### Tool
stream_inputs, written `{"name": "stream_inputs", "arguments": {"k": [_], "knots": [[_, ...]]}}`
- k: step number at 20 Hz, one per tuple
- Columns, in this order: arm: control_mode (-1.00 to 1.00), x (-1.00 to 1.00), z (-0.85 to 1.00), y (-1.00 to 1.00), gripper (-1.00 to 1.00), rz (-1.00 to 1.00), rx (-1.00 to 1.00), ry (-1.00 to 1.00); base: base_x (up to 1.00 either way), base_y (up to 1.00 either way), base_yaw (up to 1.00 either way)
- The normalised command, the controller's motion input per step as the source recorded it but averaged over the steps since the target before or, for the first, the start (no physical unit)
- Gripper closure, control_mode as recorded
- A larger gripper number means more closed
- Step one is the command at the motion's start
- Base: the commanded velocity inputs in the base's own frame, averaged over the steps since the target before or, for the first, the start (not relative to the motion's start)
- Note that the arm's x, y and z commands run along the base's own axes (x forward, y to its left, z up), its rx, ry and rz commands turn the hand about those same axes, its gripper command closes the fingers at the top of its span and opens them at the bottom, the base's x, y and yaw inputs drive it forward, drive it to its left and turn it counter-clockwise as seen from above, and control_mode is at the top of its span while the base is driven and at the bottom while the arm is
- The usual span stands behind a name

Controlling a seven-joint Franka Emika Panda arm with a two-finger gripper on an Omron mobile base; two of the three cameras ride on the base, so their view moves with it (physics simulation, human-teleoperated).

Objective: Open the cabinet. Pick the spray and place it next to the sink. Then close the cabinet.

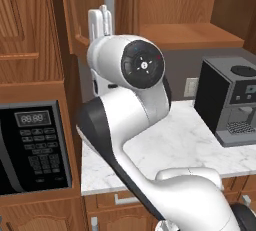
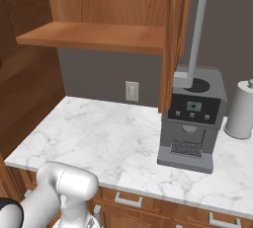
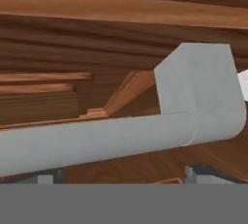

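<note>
- Looking along the hand view, you see the cabinet's grey bar handle (image 3: 121,138) running across the picture just above the gripper (image 3: 123,174), with its bent end mount rising at the right.
- Your two fingertips (image 3: 46,175) stand far apart at the bottom of that view, one near each side; the claw is wide and holds nothing, with the bar lying over the gap between them. Whether either tip touches the bar you cannot tell.
- From the right base view, the cabinet (image 2: 113,5) hangs over the rear of the marble counter (image 2: 99,138), and one door (image 2: 173,44) stands swung out edge-on toward you, its long grey handle (image 2: 196,29) showing just beyond the door's edge.
- In the left base view, the white arm (image 1: 130,100) fills the middle and reaches up to the cabinet front (image 1: 150,0).
- On the counter, the coffee machine (image 2: 192,118) sits toward the right, near the wall, partly under the open door.
- Beside it, at the right edge of the right base view, stands the paper towel roll (image 2: 242,108).
- A wall outlet (image 2: 131,91) sits on the grey backsplash behind the counter's rear edge.
- At the left edge of the left base view, a black microwave (image 1: 32,147) is set into the wood beside the counter's left end.
- Below the counter's front edge run wooden drawers (image 2: 128,200) with small silver handles.
</note>
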Motion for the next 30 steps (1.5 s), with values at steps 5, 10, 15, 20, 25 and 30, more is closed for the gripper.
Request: {"name": "stream_inputs", "arguments": {"k": [5,10,15,20,25,30], "knots": [[-1.00,-0.01,0.00,-0.62,-1.00,0.00,0.00,0.00,0.00,0.00,0.00],[-1.00,0.04,0.00,-0.69,-1.00,0.00,0.00,0.00,0.00,0.00,0.00],[-1.00,0.11,0.00,-0.68,-1.00,-0.01,0.02,0.00,0.00,0.00,0.00],[-1.00,0.27,0.00,-0.67,-1.00,-0.02,0.02,0.00,0.00,0.00,0.00],[-1.00,0.53,0.00,-0.54,-1.00,-0.01,0.00,0.04,0.00,0.00,0.00],[-1.00,0.80,0.00,-0.36,-1.00,0.00,0.06,0.07,0.00,0.00,0.00]]}}
